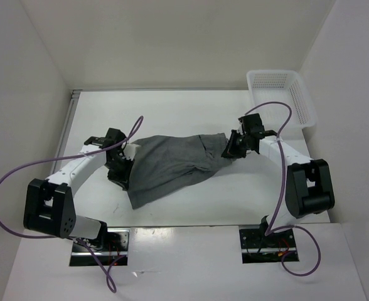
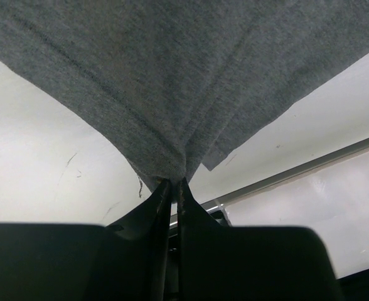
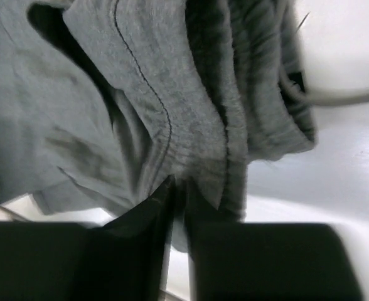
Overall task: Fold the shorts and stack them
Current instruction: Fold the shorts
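The white surface (image 1: 172,106) carries the grey shorts (image 1: 172,166) at its middle, stretched and sagging between the two arms, with a loose flap trailing toward the near edge. That flap could drag or bunch under the cloth and leave the fold crooked. The right claw (image 3: 178,182) is clenched on the gathered elastic end. The left claw (image 2: 175,183) pinches only a thin pucker of fabric, which I judge could slip free if the arms pull apart.

Shorts (image 1: 172,164) plain mid-grey; basket (image 1: 299,100) white mesh; table (image 1: 172,110) white.
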Motion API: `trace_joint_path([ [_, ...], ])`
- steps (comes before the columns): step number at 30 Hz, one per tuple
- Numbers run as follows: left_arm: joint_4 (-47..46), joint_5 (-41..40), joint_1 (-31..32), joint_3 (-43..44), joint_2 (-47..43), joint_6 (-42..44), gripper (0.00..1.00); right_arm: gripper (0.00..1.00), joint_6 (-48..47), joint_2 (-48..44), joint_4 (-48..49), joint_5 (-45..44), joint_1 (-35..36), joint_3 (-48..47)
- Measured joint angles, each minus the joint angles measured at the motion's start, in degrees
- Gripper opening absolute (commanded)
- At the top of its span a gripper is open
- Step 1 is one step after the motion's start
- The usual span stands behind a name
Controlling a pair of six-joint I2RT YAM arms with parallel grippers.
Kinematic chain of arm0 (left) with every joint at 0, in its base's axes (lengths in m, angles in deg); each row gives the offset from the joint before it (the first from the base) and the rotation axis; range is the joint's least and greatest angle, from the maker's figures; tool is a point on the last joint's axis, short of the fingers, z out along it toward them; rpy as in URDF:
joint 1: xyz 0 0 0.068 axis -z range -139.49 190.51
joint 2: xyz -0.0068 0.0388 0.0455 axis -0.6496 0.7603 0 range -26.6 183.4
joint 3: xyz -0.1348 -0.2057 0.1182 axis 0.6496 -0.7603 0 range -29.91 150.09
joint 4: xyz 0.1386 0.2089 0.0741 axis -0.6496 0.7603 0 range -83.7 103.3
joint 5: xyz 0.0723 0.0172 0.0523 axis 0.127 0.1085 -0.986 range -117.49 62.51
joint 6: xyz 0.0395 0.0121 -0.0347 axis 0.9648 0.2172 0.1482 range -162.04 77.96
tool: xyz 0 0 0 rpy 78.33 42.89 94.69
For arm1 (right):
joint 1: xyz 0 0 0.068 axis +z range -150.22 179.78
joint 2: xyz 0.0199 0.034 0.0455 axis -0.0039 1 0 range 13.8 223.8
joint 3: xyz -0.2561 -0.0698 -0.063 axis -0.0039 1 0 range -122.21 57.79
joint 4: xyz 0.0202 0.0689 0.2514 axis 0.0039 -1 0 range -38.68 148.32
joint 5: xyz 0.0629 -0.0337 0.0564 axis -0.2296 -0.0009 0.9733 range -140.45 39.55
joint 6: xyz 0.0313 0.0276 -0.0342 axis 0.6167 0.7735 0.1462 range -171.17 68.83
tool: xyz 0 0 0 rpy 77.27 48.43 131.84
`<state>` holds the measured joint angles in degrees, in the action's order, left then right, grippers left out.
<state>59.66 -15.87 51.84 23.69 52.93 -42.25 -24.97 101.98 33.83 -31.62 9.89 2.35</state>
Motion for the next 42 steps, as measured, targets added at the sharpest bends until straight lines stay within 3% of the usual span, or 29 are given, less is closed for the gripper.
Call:
trace_joint_path([
  [1, -0.17, -0.07, 0.24, -0.02, 0.31, 0.00, 0.10, 0.02, 0.15, 0.00, 0.00, -0.09, 0.42, 0.20],
  [2, -0.44, -0.09, 0.44, -0.11, 0.55, 0.00, 0.10, 0.00, 0.85, 0.00, -0.04, -0.28, 0.68, 0.52],
  [8, -0.61, -1.05, 0.61, -0.50, 0.48, 0.00, 0.05, 0.00, 1.86, -1.66, -1.09, -2.56, 0.92, 3.21],
  [13, 2.86, 0.46, 0.61, 0.22, -2.25, 0.00, 0.05, 0.00, 3.54, -9.75, -2.89, -4.00, 0.92, 4.04],
  [15, 4.50, 1.60, 0.61, 0.98, -3.34, 0.00, 0.05, 0.38, 4.31, -12.39, -3.04, -4.50, 0.92, 4.42],
  [17, 5.60, 2.71, 0.61, 1.42, -3.78, 0.00, 0.05, 0.62, 5.09, -12.55, -3.02, -4.92, 0.92, 4.46],
  [20, 6.29, 3.58, 0.61, 1.42, -3.76, 0.00, 0.07, 0.78, 5.62, -9.25, -2.82, -5.11, 0.92, 4.46],
  [24, 5.92, 3.67, 0.61, 1.40, -3.56, 0.00, 0.11, 0.86, 6.23, -4.94, -1.95, -7.10, 0.92, 4.42],
  [30, 1.49, 2.27, 0.61, 0.76, -0.35, 0.02, 0.11, 0.86, 6.23, 2.47, -0.11, -10.38, 0.92, 1.51],
  [33, -2.45, 0.07, 0.61, -0.35, 3.13, 0.00, 0.10, 0.74, 5.86, 7.30, 1.31, -10.73, 0.92, -0.33],
  [34, -3.58, -0.61, 0.61, -0.74, 4.24, 0.00, 0.10, 0.56, 5.70, 8.37, 1.49, -10.67, 0.92, -0.50],
  [36, -5.90, -2.34, 0.57, -1.16, 6.60, 0.02, 0.07, 0.37, 5.53, 9.70, 1.84, -9.92, 0.90, -0.57],
  [37, -7.15, -3.13, 0.24, -1.25, 7.82, 0.04, 0.07, 0.21, 5.68, 9.79, 2.12, -9.55, 0.90, -0.57],
  [41, -11.32, -5.29, -2.47, -0.37, 12.63, 0.00, 0.04, 0.00, 7.65, 9.38, 4.68, -6.54, 0.90, 0.68],
  [42, -11.96, -5.86, -3.76, 0.63, 14.19, -0.02, 0.04, 0.00, 8.57, 9.03, 5.53, -5.62, 1.01, 1.66],
])
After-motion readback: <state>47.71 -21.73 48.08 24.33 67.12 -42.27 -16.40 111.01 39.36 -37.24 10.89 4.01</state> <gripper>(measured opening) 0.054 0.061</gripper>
